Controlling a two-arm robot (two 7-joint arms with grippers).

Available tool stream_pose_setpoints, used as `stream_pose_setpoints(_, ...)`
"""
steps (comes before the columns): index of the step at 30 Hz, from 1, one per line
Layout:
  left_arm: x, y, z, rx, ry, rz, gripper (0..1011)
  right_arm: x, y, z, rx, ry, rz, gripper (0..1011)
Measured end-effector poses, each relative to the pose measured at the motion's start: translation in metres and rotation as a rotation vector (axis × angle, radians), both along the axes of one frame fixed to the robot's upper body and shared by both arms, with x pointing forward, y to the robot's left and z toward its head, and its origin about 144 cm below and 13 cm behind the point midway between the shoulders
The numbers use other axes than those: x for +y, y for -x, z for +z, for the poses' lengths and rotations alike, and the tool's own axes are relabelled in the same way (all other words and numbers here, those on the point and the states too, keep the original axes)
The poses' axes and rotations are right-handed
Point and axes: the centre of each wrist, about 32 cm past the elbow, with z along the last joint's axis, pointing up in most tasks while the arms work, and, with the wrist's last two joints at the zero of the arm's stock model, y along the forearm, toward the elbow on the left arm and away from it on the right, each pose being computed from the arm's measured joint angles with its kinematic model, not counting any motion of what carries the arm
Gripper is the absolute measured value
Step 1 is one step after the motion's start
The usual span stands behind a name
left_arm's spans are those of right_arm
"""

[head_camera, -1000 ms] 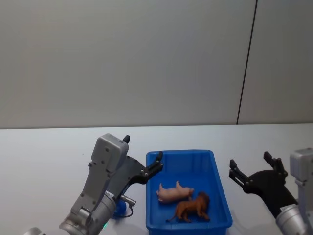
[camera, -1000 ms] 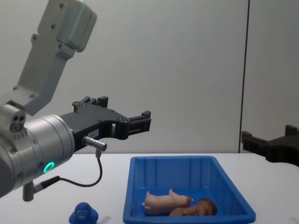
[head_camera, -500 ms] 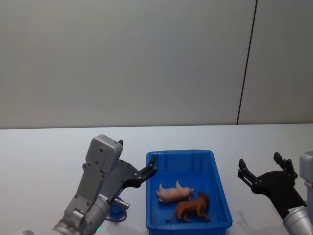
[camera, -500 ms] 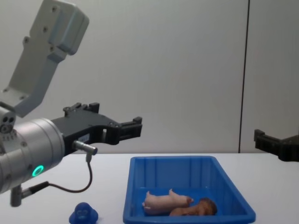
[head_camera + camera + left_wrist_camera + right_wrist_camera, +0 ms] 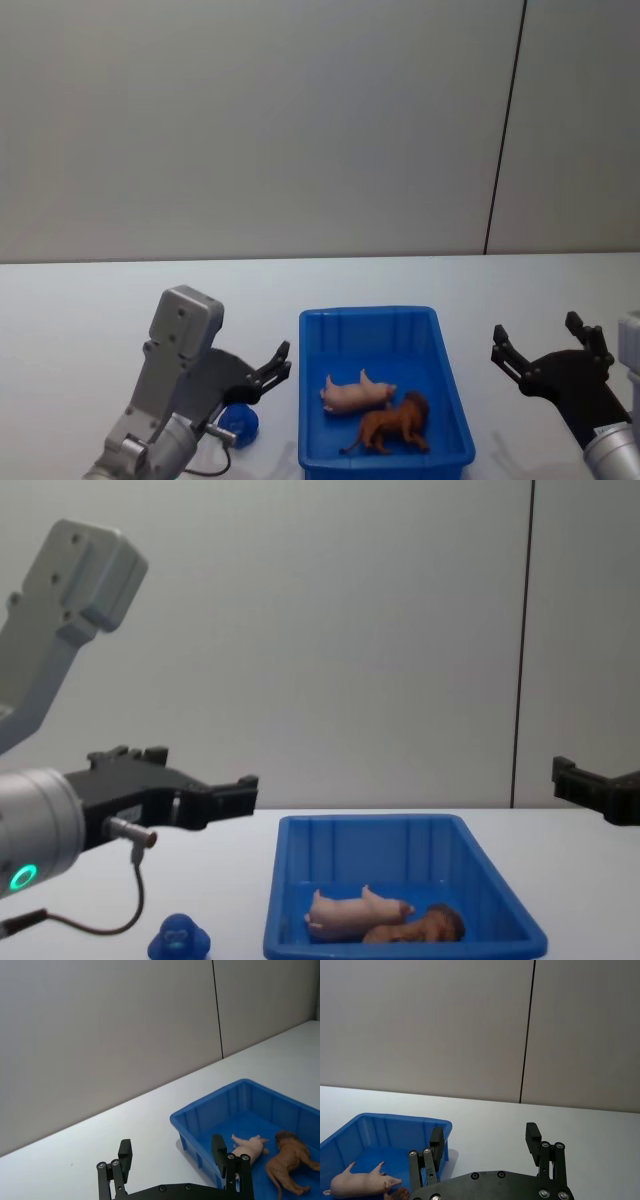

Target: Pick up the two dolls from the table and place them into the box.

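One box (image 5: 368, 311), white table (image 5: 90, 300), grey wall (image 5: 250, 120)

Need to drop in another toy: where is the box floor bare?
The box has bare floor in its far half, between the back wall and the pig. The near half is crowded: pig and brown lion lie close together. Outside, the left tool hovers near the blue toy.

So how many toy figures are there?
3. A pale pink pig and a brown animal lie inside the bright blue plastic bin; a rounded blue figure sits on the table left of it.
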Motion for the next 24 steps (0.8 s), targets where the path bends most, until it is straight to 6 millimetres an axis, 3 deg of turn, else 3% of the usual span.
stream_pose_setpoints(24, 0.029, -0.007, -0.03, 0.202, 0.012, 0.001, 1001, -0.001, 0.001, 0.0, -0.001, 0.0, -0.005, 1001)
